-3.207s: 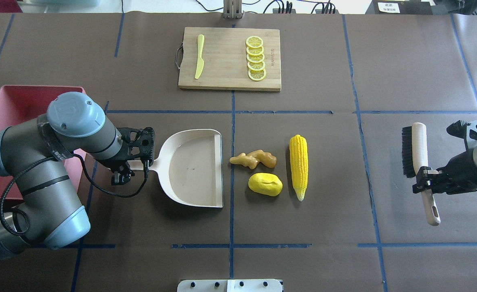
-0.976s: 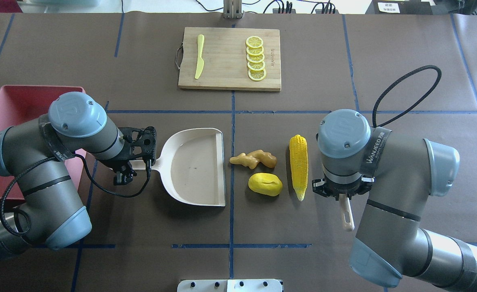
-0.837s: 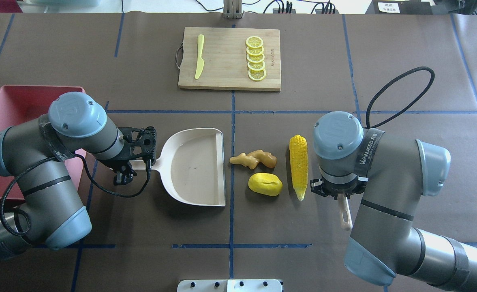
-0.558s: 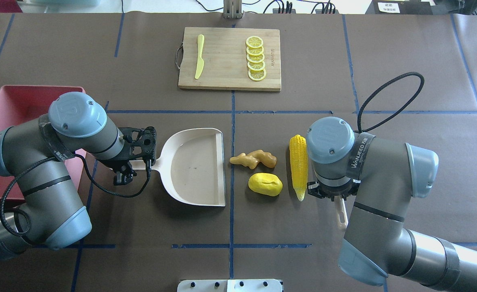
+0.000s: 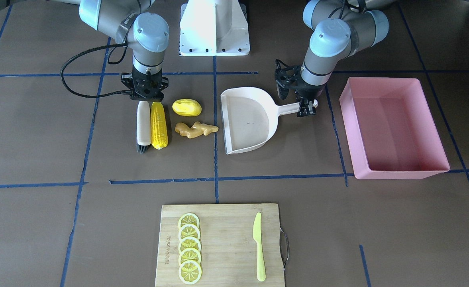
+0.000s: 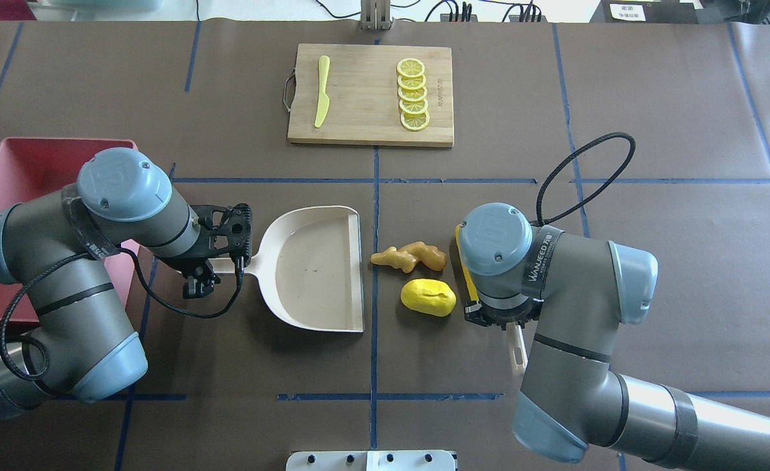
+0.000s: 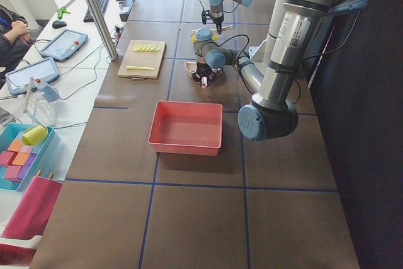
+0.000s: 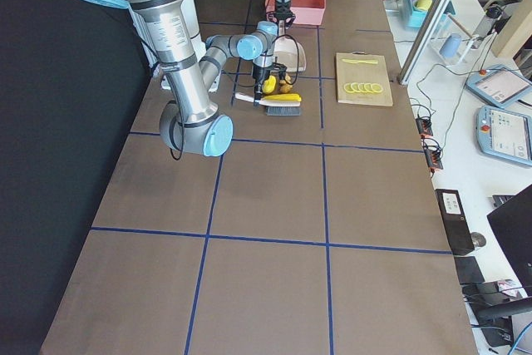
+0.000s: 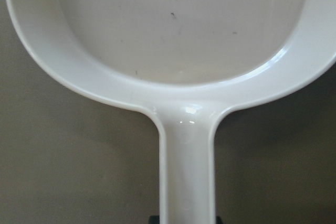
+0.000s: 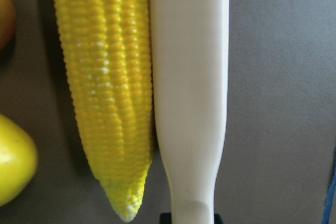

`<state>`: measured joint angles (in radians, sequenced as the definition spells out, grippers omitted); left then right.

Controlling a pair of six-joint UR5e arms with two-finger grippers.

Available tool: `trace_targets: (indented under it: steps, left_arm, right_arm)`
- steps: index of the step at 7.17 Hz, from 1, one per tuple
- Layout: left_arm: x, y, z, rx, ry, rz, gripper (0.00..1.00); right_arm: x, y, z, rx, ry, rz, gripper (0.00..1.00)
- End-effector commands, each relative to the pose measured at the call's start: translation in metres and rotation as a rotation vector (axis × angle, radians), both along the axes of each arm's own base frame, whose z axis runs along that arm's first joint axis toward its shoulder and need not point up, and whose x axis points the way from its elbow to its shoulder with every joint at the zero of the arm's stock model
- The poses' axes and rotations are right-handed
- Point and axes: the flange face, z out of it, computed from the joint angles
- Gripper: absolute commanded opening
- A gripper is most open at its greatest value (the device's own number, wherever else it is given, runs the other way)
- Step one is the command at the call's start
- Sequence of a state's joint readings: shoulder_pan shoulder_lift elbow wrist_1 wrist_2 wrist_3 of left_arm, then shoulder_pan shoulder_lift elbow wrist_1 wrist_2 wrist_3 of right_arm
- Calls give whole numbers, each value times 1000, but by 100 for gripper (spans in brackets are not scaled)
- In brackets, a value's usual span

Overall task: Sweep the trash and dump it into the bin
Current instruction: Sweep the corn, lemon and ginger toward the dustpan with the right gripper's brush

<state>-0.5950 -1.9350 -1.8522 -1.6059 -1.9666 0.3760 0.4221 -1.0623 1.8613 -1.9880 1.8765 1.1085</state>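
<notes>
My left gripper [image 5: 307, 106] is shut on the handle of the beige dustpan [image 5: 246, 121], which lies flat with its open edge toward the trash; the pan also fills the left wrist view [image 9: 178, 35]. My right gripper [image 5: 144, 97] is shut on a white brush [image 5: 143, 125] that lies pressed along the corn cob [image 5: 159, 125], as the right wrist view shows for brush [image 10: 191, 93] and corn [image 10: 105, 87]. The yellow lump [image 5: 186, 107] and ginger root [image 5: 195, 129] lie between corn and dustpan. The pink bin [image 5: 405, 173] stands empty beyond the dustpan handle.
A wooden cutting board [image 5: 222, 223] with several lemon slices [image 5: 189, 247] and a yellow-green knife [image 5: 259, 247] sits at the table's far side from me. In the overhead view my right wrist [image 6: 496, 239] covers most of the corn.
My right arm has carried the brush left across the table until it lies against the corn, which seems nudged a little toward the dustpan. The left arm and dustpan have barely moved.
</notes>
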Motion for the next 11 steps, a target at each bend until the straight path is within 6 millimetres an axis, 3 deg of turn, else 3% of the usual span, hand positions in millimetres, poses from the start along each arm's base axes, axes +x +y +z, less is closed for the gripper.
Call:
trace_targets:
  steps: [1, 4, 7, 9, 11]
  left_arm:
    - [0, 0, 0, -1, -1, 0, 1]
    - [-1, 0, -1, 1, 2, 0, 2]
    - [0, -1, -3, 6, 2, -3, 3]
    - [-2, -2, -3, 8, -26, -15, 3]
    - [-1, -14, -19, 70, -96, -78, 3]
  right_arm:
    - [-13, 8, -25, 9, -46, -17, 0]
    - [-31, 28, -47, 30, -122, -57, 0]
    - [-39, 31, -80, 27, -175, -72, 0]
    - [-42, 30, -91, 30, -190, -72, 0]
    - [-43, 31, -99, 23, -204, -69, 0]
